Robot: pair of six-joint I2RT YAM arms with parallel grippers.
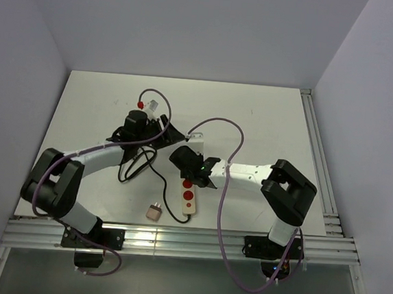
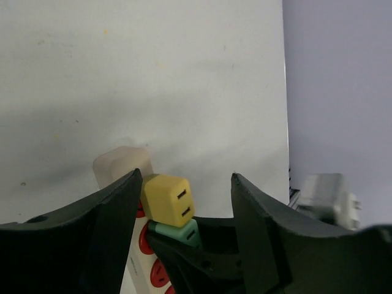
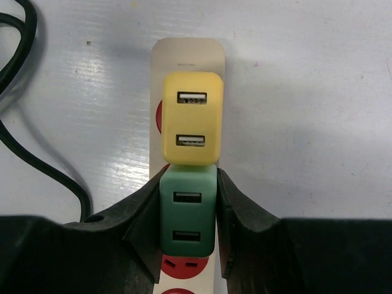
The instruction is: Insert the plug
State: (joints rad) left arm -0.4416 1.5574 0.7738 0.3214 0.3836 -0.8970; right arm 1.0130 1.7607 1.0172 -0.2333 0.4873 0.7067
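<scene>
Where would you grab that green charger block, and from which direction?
By its two long flat side faces, coming straight down from above. The green charger stands in the power strip with the yellow charger tight against its far end, so only its sides are free. The right pincer straddles it just that way.

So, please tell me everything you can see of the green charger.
The green charger is a small rounded block, matte plastic by its look, with two USB ports on its upper face. It sits on the power strip, its far end against the yellow charger. The right gripper clamps its two long sides. Whether it is fully seated cannot be told.
</scene>
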